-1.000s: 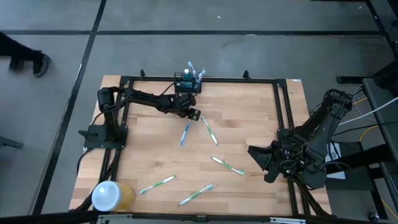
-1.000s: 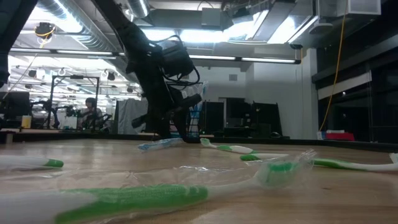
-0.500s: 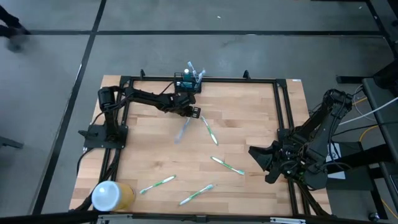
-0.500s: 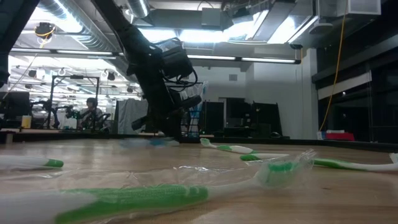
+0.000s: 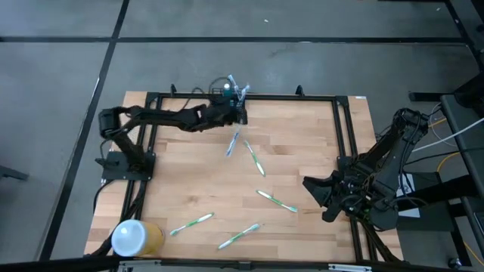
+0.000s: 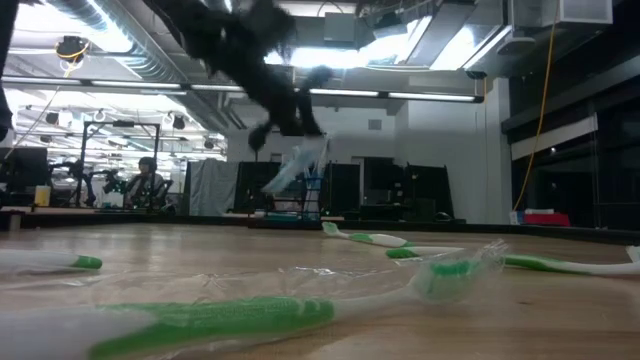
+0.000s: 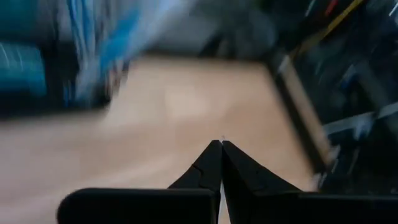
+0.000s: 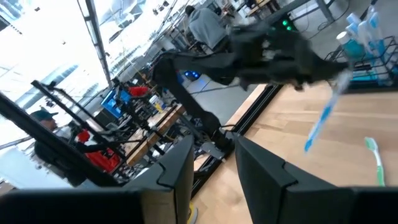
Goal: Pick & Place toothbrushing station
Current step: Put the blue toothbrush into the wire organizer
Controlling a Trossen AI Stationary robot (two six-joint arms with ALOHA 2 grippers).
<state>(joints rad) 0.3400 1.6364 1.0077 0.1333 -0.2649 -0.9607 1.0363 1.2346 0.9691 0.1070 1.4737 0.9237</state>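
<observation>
The toothbrushing station [image 5: 228, 101] is a small black rack at the table's far edge, with blue toothbrushes standing in it; it also shows in the right wrist view [image 8: 367, 59]. My left gripper [image 5: 239, 120] is just beside the rack, raised above the table and shut on a blue toothbrush [image 5: 233, 143]. That toothbrush also shows in the low view [image 6: 294, 167] and the right wrist view [image 8: 322, 123]. My right gripper [image 5: 311, 189] waits open and empty at the table's right side. My left gripper pinches the blue toothbrush by its upper end [image 8: 341, 81] between its two shut fingers, which come at it from above. The brush hangs slanting below the fingers, and its lower end [image 8: 308, 147] is clear of the table. The left wrist view does not show the contact.
Several green toothbrushes lie on the wood: one just below the held brush [image 5: 254, 158], one right of centre [image 5: 276, 200], two near the front [image 5: 191, 224] [image 5: 238, 236]. A white-and-yellow cylinder [image 5: 136, 238] lies at the front left corner. A black frame [image 5: 340, 136] borders the table.
My left gripper has risen and gone toward the table's far edge, up to the rack. The blue toothbrush, which lay on the wood beside the gripper, is lifted clear and now hangs slanting below it. My right arm has kept still.
</observation>
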